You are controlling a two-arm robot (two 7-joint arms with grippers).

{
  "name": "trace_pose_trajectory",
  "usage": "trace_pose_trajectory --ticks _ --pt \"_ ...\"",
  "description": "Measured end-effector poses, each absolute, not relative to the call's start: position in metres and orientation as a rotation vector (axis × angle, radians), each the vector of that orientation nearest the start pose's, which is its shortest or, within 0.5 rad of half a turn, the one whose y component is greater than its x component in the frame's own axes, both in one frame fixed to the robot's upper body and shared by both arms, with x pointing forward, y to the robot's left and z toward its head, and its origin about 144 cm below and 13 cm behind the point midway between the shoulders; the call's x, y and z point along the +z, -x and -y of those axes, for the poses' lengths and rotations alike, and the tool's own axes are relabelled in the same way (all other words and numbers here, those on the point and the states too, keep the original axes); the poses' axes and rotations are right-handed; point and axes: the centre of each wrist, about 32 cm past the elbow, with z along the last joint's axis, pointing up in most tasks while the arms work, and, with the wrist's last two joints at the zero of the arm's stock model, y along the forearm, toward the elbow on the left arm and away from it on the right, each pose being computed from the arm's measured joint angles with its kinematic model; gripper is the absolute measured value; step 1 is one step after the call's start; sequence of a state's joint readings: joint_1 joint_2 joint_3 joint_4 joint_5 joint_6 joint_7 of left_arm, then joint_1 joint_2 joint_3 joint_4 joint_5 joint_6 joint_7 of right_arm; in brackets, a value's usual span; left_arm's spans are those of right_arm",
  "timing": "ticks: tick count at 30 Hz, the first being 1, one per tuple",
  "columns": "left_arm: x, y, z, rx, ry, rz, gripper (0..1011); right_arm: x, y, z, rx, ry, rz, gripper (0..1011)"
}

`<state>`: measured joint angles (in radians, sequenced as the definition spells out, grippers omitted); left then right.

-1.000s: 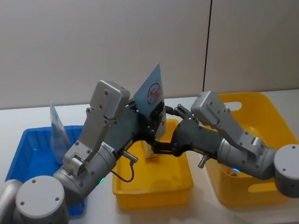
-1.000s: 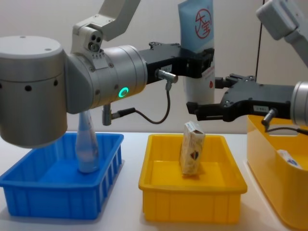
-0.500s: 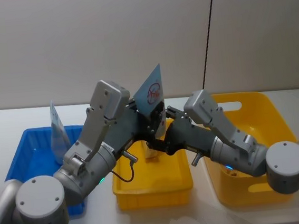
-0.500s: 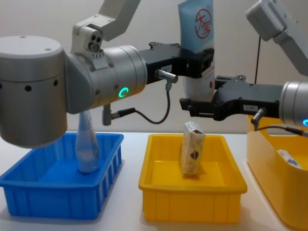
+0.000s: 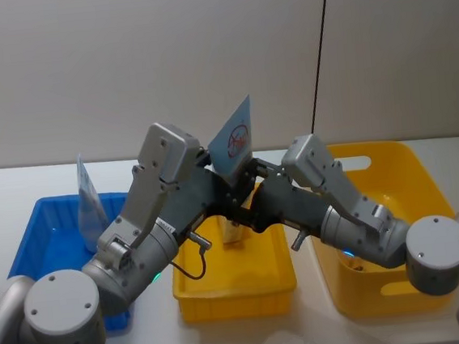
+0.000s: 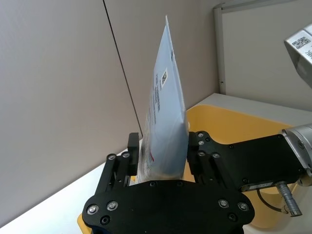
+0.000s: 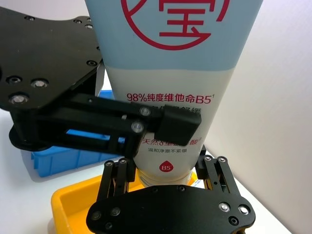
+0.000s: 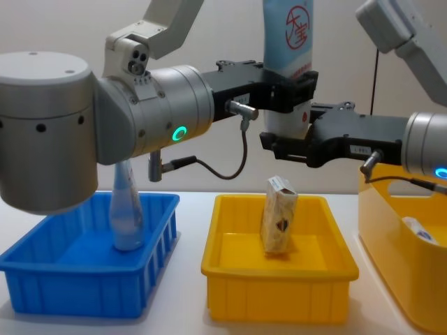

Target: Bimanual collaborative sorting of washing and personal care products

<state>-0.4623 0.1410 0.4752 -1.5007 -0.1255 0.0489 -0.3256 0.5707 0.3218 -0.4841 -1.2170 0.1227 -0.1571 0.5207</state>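
Note:
A pale blue-white squeeze tube (image 8: 288, 42) with a red circle mark stands upright in the air above the middle yellow bin (image 8: 279, 293). My left gripper (image 8: 283, 94) is opening around its lower body; the left wrist view shows the tube (image 6: 168, 122) between the fingers. My right gripper (image 8: 286, 143) is closed on the tube's cap end (image 7: 165, 168), just under the left fingers. A beige speckled pack (image 8: 279, 223) stands on end in the middle bin. Another tube (image 8: 127, 209) stands in the blue bin (image 8: 70, 286).
A large yellow bin (image 8: 391, 230) sits at the right with a pale item (image 8: 421, 230) inside. The three bins stand in a row on the white table, with a grey wall behind.
My right gripper has moved left, toward the held tube, and its fingers now grip the cap end. The left gripper and tube have barely shifted.

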Motion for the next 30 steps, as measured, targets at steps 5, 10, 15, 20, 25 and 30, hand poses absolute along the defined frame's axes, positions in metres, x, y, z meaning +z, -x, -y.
trace_pose_trajectory --ticks 5,10,15,20,25,30 --pt "1.267 -0.543 -0.124 0.795 0.041 0.315 656 1.225 -0.591 0.222 -0.712 0.168 0.421 639" --pt "1.267 -0.543 -0.124 0.796 0.041 0.315 813 1.226 -0.589 0.224 -0.718 0.161 0.427 639" --pt "1.267 -0.543 -0.124 0.796 0.040 0.315 952 1.226 -0.587 0.227 -0.729 0.153 0.427 639" --pt "1.267 -0.543 -0.124 0.796 0.040 0.315 1001 1.226 -0.583 0.230 -0.747 0.141 0.425 638" --pt "1.267 -0.543 -0.124 0.795 0.040 0.315 1001 1.225 -0.577 0.234 -0.777 0.120 0.420 638" --pt "1.267 -0.543 -0.124 0.794 0.040 0.315 1001 1.224 -0.571 0.241 -0.824 0.094 0.405 638"
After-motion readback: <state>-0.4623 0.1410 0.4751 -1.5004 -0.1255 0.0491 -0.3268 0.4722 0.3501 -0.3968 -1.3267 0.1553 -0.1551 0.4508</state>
